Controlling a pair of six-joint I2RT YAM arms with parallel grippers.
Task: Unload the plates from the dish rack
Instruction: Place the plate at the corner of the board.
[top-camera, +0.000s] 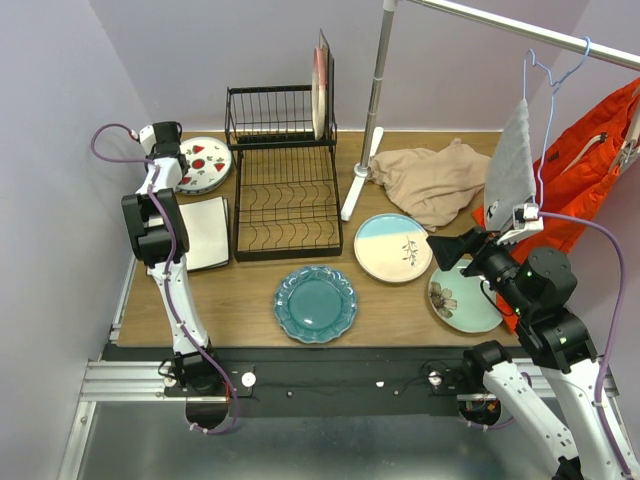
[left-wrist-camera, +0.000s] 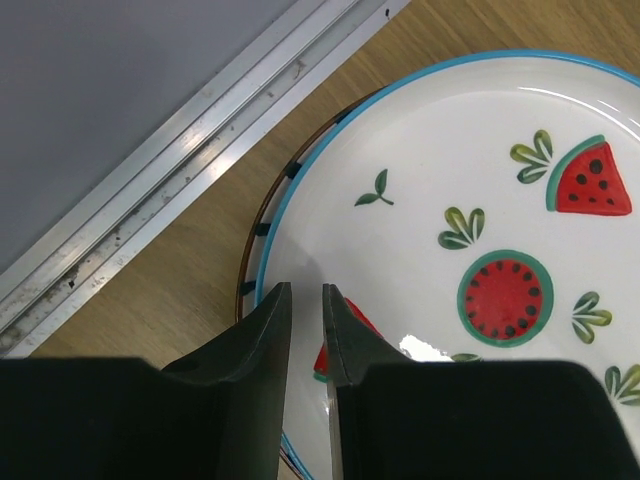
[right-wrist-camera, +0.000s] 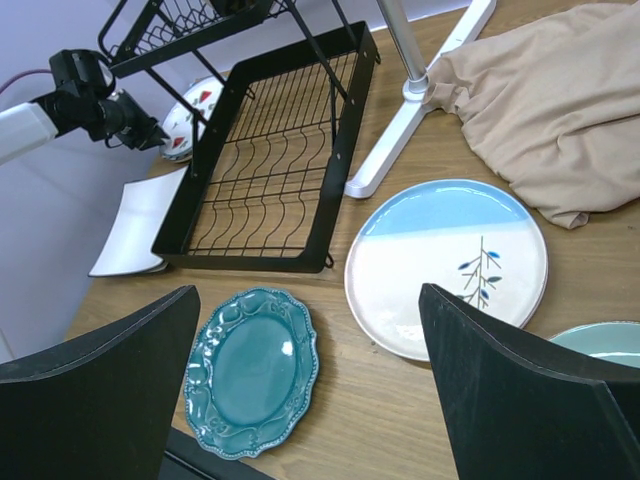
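The black wire dish rack (top-camera: 283, 190) stands at the back middle; its lower tray (right-wrist-camera: 265, 170) holds nothing. Upright plates, one cream-pink (top-camera: 319, 92), lean at the right end of its upper basket. The red-fruit plate (top-camera: 205, 165) lies left of the rack on a dark-striped plate (left-wrist-camera: 262, 228). My left gripper (top-camera: 180, 153) hovers over the red-fruit plate's rim (left-wrist-camera: 307, 290), jaws a narrow gap apart and empty. The square plate (top-camera: 200, 232), teal plate (top-camera: 315, 303), cream-blue plate (top-camera: 393, 247) and green floral plate (top-camera: 462, 298) lie on the table. My right gripper (top-camera: 450, 247) is wide open and empty above them (right-wrist-camera: 310, 290).
A metal clothes-rail stand (top-camera: 372, 110) rises right of the rack. A beige cloth (top-camera: 437, 180) lies behind the cream-blue plate. A grey cloth on a hanger (top-camera: 512, 165) and an orange garment (top-camera: 590, 165) hang at the right. An aluminium rail (left-wrist-camera: 190, 150) borders the table's left edge.
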